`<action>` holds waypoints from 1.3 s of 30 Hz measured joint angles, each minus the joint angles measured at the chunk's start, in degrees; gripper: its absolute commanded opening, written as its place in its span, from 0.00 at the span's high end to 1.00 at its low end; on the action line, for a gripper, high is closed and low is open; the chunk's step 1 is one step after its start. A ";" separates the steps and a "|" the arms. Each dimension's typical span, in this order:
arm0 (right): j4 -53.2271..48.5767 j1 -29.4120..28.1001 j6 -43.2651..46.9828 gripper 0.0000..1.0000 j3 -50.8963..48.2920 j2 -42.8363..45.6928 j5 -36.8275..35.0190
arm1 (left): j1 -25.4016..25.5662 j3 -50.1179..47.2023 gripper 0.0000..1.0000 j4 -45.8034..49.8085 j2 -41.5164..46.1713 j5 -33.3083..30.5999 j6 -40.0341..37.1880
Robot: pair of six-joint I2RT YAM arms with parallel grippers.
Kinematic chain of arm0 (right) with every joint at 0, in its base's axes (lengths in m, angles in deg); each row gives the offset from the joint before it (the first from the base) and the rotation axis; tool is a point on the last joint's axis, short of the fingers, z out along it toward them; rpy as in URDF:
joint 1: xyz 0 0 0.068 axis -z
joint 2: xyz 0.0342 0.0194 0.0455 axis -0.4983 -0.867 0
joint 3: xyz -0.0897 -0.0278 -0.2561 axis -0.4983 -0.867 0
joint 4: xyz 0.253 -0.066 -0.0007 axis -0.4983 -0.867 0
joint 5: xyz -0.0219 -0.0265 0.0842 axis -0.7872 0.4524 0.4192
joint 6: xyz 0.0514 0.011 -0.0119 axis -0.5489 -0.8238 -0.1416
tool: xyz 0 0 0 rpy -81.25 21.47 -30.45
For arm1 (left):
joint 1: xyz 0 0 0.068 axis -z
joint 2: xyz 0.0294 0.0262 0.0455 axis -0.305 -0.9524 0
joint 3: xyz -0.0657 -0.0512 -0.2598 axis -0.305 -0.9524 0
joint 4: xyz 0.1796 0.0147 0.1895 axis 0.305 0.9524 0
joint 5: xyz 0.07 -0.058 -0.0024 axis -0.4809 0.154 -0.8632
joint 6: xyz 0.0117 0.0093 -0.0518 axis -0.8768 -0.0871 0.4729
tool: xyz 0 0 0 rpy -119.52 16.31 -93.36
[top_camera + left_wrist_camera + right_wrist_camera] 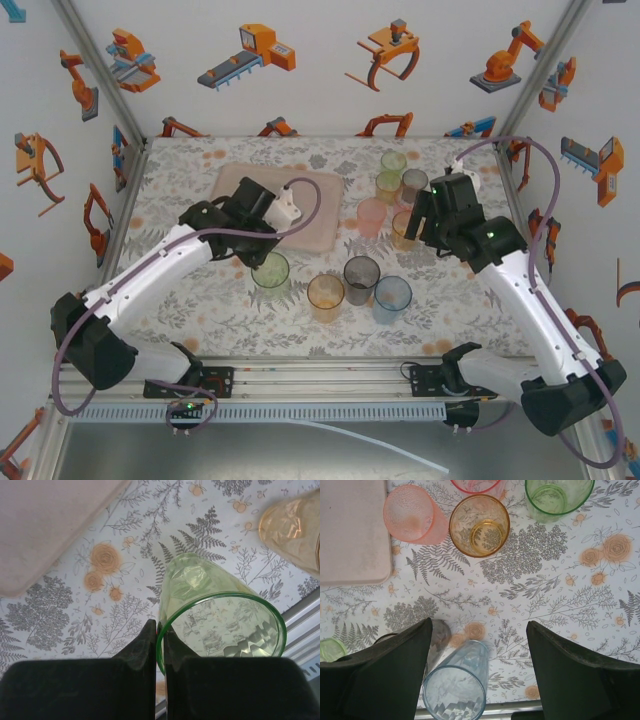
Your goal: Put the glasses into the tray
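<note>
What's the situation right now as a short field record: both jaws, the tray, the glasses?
left jaws: shut on the rim of the green glass
green glass: just off the tray's near edge; lifted or not, cannot tell
right jaws: open, holding nothing, up above the glasses
tray: no glass on the part that shows
near row: green glass, orange glass, grey glass, blue glass, all off the tray
far group: pink glass and others, right of the tray
</note>
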State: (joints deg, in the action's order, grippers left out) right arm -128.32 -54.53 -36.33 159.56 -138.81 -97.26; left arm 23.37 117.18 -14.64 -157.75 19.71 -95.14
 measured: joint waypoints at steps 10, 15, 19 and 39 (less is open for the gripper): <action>0.11 0.00 0.20 0.30 0.59 -1.01 0.02 | -3.45 5.35 1.00 -0.22 -4.09 -0.04 -0.42; 0.11 0.00 0.22 0.30 0.59 -1.01 0.02 | -6.10 10.05 1.00 -0.70 -7.89 0.22 -0.37; 0.09 0.00 0.22 0.30 0.59 -1.01 0.02 | -7.61 14.53 1.00 -0.92 -11.15 0.46 -0.35; -3.30 0.00 0.94 0.30 3.28 -0.98 0.02 | -13.07 45.97 1.00 -3.45 -38.86 1.77 -0.35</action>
State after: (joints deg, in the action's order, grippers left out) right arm -131.62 -54.53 -35.39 162.84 -139.80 -97.24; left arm 10.30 163.14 -18.10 -196.61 21.48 -95.49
